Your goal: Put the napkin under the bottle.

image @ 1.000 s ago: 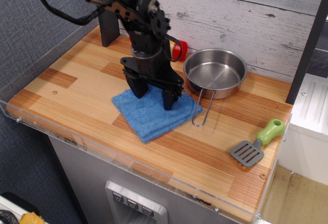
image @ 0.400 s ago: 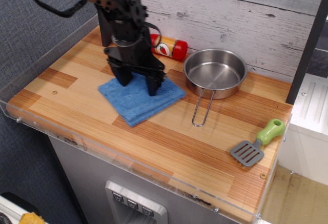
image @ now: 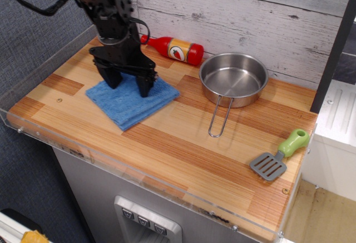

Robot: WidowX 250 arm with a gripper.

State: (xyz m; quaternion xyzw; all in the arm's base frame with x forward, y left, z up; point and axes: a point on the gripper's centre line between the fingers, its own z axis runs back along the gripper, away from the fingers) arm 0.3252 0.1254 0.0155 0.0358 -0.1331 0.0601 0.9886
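Wood-plank countertop [image: 183,154] with a clear acrylic edge fills the view, backed by a whitewashed board wall. Nearest on it, at the right, lies a green-handled spatula [image: 280,155]; behind that a steel pan [image: 233,79] with its wire handle toward the front. At the left the napkin [image: 131,100] lies flat, a folded blue terry cloth: I judge it light, limp and grippy against the wood, so it should drag well under downward pressure but would bunch if pinched at the middle; an edge or corner seems the better hold for lifting. The gripper [image: 127,84] stands on it with jaws spread, both fingertips pressing the cloth and nothing clasped between them. Farthest back, the bottle [image: 174,48] lies on its side against the wall, just beyond the napkin's rear corner but not on it; being smooth, round plastic it looks liable to roll. Compared with a second ago, napkin and gripper have slid leftward away from the pan, uncovering the bottle.
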